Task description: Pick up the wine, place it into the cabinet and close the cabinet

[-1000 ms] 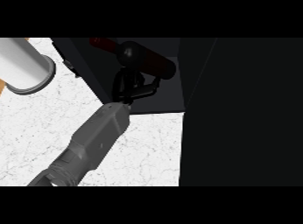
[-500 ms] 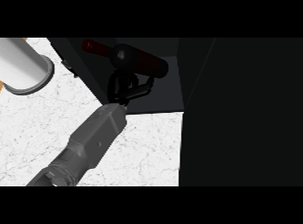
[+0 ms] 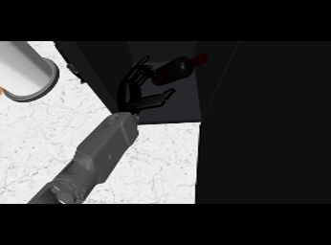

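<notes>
Left hand [image 3: 134, 92] released, fingers spread, just inside the cabinet [image 3: 179, 107] opening. Wine [image 3: 177, 69] lies on its side deeper in the cabinet, just beyond the fingertips. Forearm crosses the bench [image 3: 161, 162].

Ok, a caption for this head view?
Left hand, open, beside the wine bottle lying inside the dark cabinet.

The dark glass wine bottle [image 3: 177, 70] lies inside the black cabinet [image 3: 177, 104], just right of the left hand [image 3: 134, 93]. A white cylindrical canister [image 3: 16, 67] stands further left on the white marble counter [image 3: 161, 162].
</notes>
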`<act>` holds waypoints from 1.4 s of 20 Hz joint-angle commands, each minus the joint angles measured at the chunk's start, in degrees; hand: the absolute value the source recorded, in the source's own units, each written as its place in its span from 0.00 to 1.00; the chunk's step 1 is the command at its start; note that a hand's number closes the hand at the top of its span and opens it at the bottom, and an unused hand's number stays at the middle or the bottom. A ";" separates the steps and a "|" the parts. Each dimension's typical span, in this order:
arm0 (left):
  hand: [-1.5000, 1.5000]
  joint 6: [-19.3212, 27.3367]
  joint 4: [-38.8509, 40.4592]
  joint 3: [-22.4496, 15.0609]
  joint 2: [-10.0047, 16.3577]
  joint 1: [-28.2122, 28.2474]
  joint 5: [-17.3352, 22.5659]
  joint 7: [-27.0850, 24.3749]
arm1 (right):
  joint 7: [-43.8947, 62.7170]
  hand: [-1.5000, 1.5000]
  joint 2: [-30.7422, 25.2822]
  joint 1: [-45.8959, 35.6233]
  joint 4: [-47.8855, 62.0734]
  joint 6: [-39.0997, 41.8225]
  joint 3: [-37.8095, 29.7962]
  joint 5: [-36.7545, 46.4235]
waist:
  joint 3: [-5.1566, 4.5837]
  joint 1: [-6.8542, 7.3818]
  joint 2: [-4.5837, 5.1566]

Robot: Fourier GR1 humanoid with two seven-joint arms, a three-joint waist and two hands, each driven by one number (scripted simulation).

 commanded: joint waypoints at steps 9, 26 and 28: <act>0.00 2.37 -8.41 -0.52 2.08 4.71 -2.11 -2.05 | 1.54 0.00 -0.73 2.10 -1.92 0.18 -0.85 -0.62 | 0.62 3.41 -1.88; 0.00 12.38 -66.20 -15.79 15.59 32.05 -11.02 17.25 | 5.87 0.00 0.78 0.70 -5.50 -3.04 1.45 1.68 | 0.65 5.00 -2.24; 0.00 14.97 -74.55 -16.09 19.42 34.30 -11.25 21.39 | 5.36 0.00 1.56 2.80 -7.38 -3.12 3.93 4.32 | 0.66 4.76 -2.24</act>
